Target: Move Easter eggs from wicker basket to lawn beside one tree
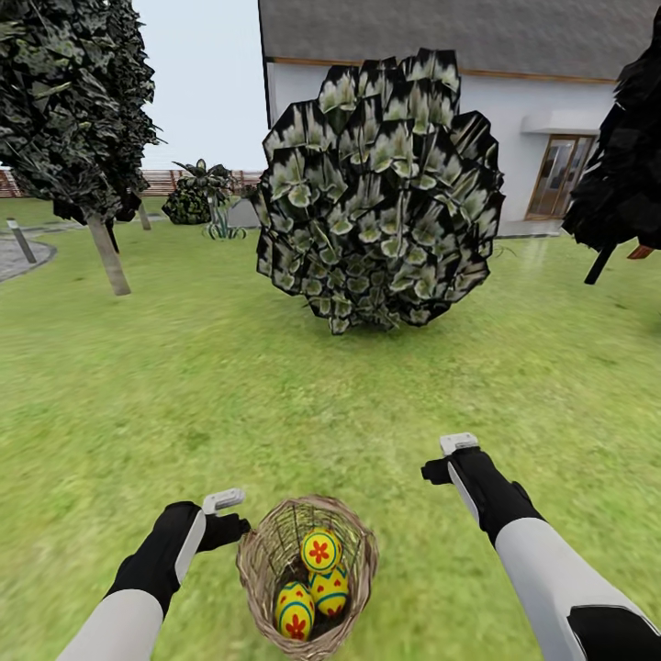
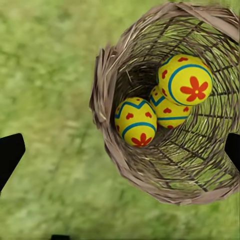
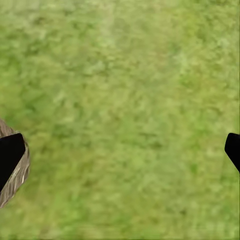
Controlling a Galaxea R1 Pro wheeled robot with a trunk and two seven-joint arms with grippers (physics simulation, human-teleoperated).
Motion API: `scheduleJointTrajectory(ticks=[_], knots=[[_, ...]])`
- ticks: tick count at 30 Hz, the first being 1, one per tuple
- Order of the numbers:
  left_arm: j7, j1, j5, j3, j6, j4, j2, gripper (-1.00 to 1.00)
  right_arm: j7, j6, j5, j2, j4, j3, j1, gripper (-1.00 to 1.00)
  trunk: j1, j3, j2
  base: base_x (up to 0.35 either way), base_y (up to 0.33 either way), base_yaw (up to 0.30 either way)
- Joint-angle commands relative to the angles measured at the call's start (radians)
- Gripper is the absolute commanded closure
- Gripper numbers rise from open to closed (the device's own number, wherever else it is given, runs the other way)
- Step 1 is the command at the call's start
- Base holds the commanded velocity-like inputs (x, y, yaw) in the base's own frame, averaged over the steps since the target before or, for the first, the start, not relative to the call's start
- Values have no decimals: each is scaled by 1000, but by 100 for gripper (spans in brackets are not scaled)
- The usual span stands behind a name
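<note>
Round tan-brown woven wicker basket [image 1: 308, 574] on the broad green lawn [image 1: 275, 404], at the near edge of the head view, between the two black-gloved arms. Inside it, three bright yellow Easter eggs with blue zigzag bands and red flower marks: one [image 1: 320, 550] riding highest, one [image 1: 330, 589] just below and touching it, one [image 1: 295, 610] lowest and nearest the robot.

Left gripper [image 1: 225, 516] just beside the basket's left rim, not touching the eggs. Right gripper [image 1: 450, 459] well apart from the basket, over bare grass on its right. In each wrist view, black fingertips [image 2: 10, 155] [image 3: 10, 157] at opposite sides with a broad gap between: both grippers spread wide, holding nothing.

Open grass all round the basket, and a long clear stretch ahead of it. Beyond that stretch, a large rounded bush of pale green and black leaves [image 1: 381, 193] in the middle. Far left, a slim pale grey-beige trunk under a dark mottled leaf crown [image 1: 108, 255], with free grass about its foot. Far right, a dark black-leaved tree [image 1: 620, 174]. Behind the bush, a white house with a grey roof [image 1: 551, 101]; at the far left edge, a patch of grey paving [image 1: 18, 257].

From the left wrist view, a look straight down into the basket [image 2: 165, 165]: the three eggs [image 2: 189, 80] [image 2: 167, 111] [image 2: 135, 122] clustered and touching, the weave of the wall plain. From the right wrist view, grass [image 3: 125, 110] and a sliver of basket rim [image 3: 19, 175] behind one fingertip.
</note>
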Motion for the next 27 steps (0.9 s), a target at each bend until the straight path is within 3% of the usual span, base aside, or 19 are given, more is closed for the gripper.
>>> scheduleJointTrajectory(ticks=[1,9,15,17,18,22,27], knots=[[0,0,0,0,1,0,0,-100,0,0,0,0,0,0,0,-100,0,0,0,303,0,0],[-1,0,1,-1,-5,0,-1,-100,0,0,0,-1,1,0,0,-100,0,0,0,187,0,0],[-1,0,0,-3,-7,1,-2,-100,3,0,0,-4,0,0,1,-100,19,-16,-35,3,0,0],[-1,0,1,-2,-8,0,-1,-100,31,0,0,-5,0,0,0,-100,23,-19,-42,0,0,0],[-1,0,1,-3,-8,0,-1,-100,110,0,-1,-10,-2,-2,0,-100,27,-22,-49,0,0,0],[0,0,1,-3,-8,2,0,-100,225,-1,0,-22,-8,-3,0,-100,42,-34,-77,0,0,0],[2,0,-3,-2,-12,11,3,-100,274,-2,-14,-38,-13,-26,0,-100,61,-50,-112,0,0,0]])
